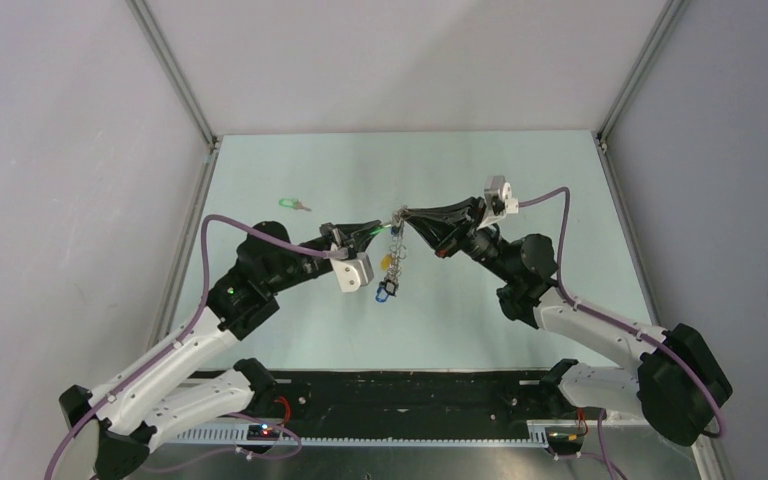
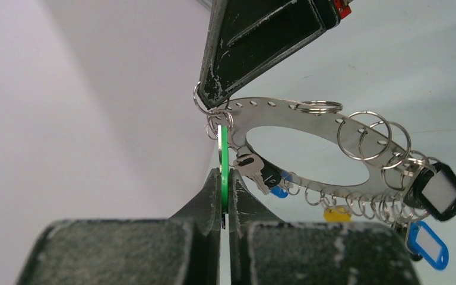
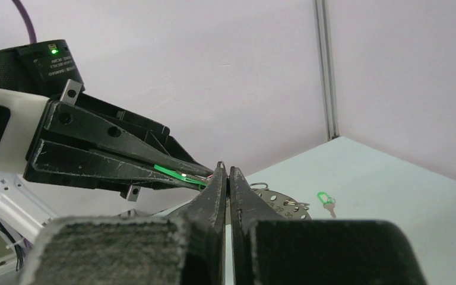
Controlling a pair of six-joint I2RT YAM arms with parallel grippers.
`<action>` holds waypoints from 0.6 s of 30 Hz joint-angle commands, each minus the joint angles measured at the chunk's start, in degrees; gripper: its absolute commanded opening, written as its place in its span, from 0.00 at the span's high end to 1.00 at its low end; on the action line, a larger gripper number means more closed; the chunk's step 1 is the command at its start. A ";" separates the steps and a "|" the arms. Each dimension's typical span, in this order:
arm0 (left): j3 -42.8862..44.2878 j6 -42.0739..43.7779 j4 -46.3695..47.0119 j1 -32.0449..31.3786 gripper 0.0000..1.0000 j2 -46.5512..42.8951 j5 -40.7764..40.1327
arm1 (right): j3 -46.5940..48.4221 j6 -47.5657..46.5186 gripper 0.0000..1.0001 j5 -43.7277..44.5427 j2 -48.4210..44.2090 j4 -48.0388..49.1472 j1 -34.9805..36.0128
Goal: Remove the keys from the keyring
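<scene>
Keyring [image 2: 261,113] finished in silver and pierced by a row of small holes, keys [image 2: 224,172] tagged in green, blue, yellow and black, surface [image 1: 520,170] tinted pale mint

Dangling keys [image 1: 387,289] under keyring [image 1: 397,230], above table [image 1: 520,170]; green key [image 1: 291,205] lies apart, left.

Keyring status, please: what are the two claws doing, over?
Left claw shut on green key attached to keyring. Right claw shut on keyring rim, ring held aloft. Loose green key on table, clear of both.
</scene>
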 commanded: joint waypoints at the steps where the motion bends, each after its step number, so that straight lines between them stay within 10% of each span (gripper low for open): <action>1: 0.44 0.60 -0.83 0.26 1.00 -0.82 1.30 | 0.94 3.15 1.00 12.81 -2.06 3.09 -0.50; 18: 0.12 0.96 -0.81 0.27 1.00 -1.64 0.51 | 4.72 9.27 1.00 18.99 -4.48 -14.99 0.39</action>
